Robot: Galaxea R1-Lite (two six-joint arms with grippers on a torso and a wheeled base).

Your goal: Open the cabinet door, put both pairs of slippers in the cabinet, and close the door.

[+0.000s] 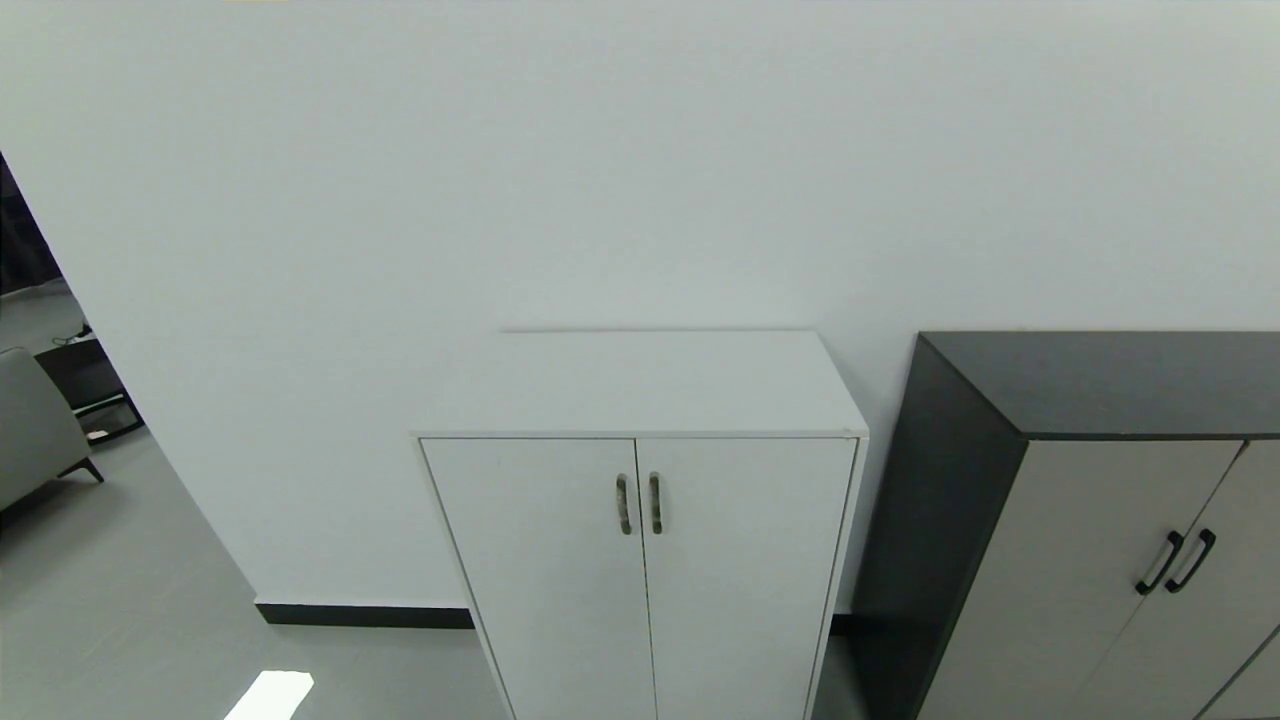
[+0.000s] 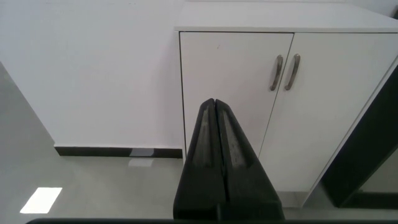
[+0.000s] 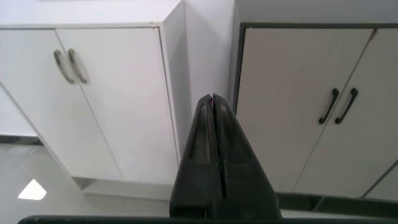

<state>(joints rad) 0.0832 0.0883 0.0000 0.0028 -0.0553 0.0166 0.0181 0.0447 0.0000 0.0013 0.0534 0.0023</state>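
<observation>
A white two-door cabinet [image 1: 640, 560] stands against the wall with both doors closed; two metal handles [image 1: 638, 503] meet at its centre seam. In the left wrist view my left gripper [image 2: 215, 102] is shut and holds nothing, some way in front of the cabinet's left door [image 2: 233, 93]. In the right wrist view my right gripper [image 3: 212, 99] is also shut and holds nothing, in front of the gap between the white cabinet [image 3: 106, 93] and the darker one.
A black-sided cabinet [image 1: 1080, 520] with grey doors and black handles [image 1: 1175, 560] stands just right of the white one. A grey chair [image 1: 30, 430] sits far left past the wall's corner. Grey floor [image 1: 130, 620] lies open to the left.
</observation>
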